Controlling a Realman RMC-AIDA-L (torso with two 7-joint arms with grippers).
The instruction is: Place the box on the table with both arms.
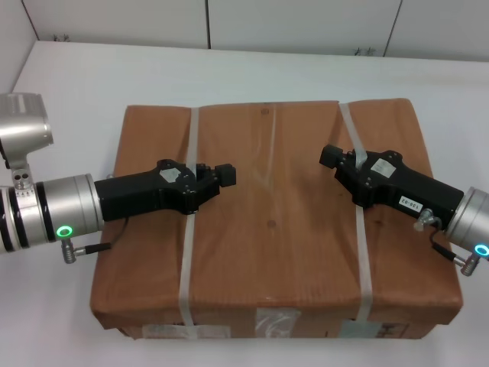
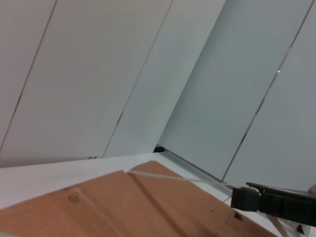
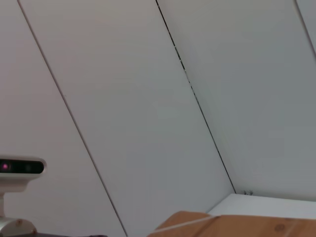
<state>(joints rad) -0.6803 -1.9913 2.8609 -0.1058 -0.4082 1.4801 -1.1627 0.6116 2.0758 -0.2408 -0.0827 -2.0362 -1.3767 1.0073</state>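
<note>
Overhead, both claws over box [image 1: 267, 222]; wrist views show wall.

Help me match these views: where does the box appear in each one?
Head view: box fills the centre, under both grippers.
Left wrist view: its brown top along the lower edge.
Right wrist view: a brown sliver along the lower edge.
Shared landmark: the white table.

A bare test room or lab is suggested. A plain white counter [image 1: 306, 69] is seen, backed by pale panelled walls [image 2: 98, 74] with narrow seams.
</note>
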